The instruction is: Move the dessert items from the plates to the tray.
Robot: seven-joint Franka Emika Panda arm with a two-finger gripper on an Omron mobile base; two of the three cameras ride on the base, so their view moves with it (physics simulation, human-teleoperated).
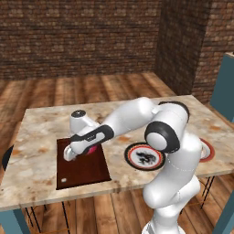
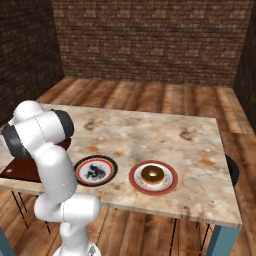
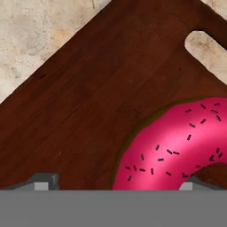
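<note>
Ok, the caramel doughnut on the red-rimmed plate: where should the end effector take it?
Across the ring, from straight above. The caramel doughnut lies flat in the middle of the red-rimmed plate, hole upward, with nothing beside it. Fingers either side of the outer edge, or one in the hole, would likely hold; the low plate rim makes a side approach awkward.

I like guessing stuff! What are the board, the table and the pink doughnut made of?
Board: looks like dark wood, with streaky grain.
Table: looks like polished marble, pale with brownish blotches.
Pink doughnut: seems dough under glossy icing with dark sprinkles.
</note>
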